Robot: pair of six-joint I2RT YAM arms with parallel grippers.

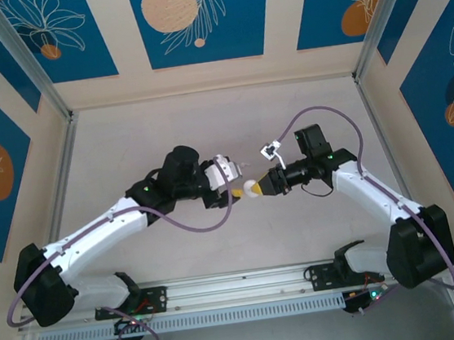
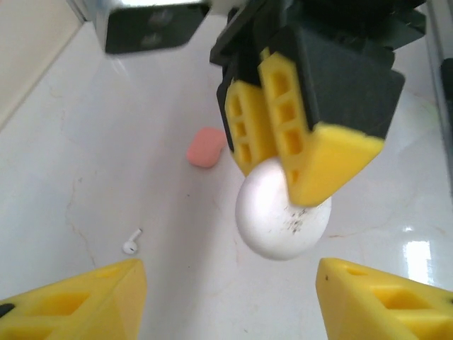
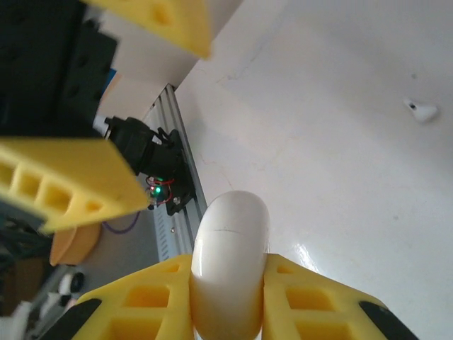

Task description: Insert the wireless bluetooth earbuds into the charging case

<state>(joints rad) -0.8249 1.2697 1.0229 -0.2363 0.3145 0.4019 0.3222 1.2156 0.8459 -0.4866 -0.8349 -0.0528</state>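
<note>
Blue leaf-patterned panels (image 1: 193, 18) wall in a pale, glossy desk (image 1: 149, 138). 1 white earbud (image 2: 132, 242) lies on it at the lower left of the left wrist view, just above the left fingers (image 2: 78, 301), which stand spread and released, touching nothing. Its long axis runs diagonally, stem toward the upper right, bud toward the lower left. The right fingers (image 2: 333, 159) are clenched on a white disc (image 2: 283, 212) at frame centre, well apart from the earbud. A pink case (image 2: 206, 147) sits on the desk above it.

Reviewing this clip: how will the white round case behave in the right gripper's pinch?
Likely slippery: the white case looks glossy and curved in the right gripper. Probably rigid: no dent shows. Released, it might roll.
</note>
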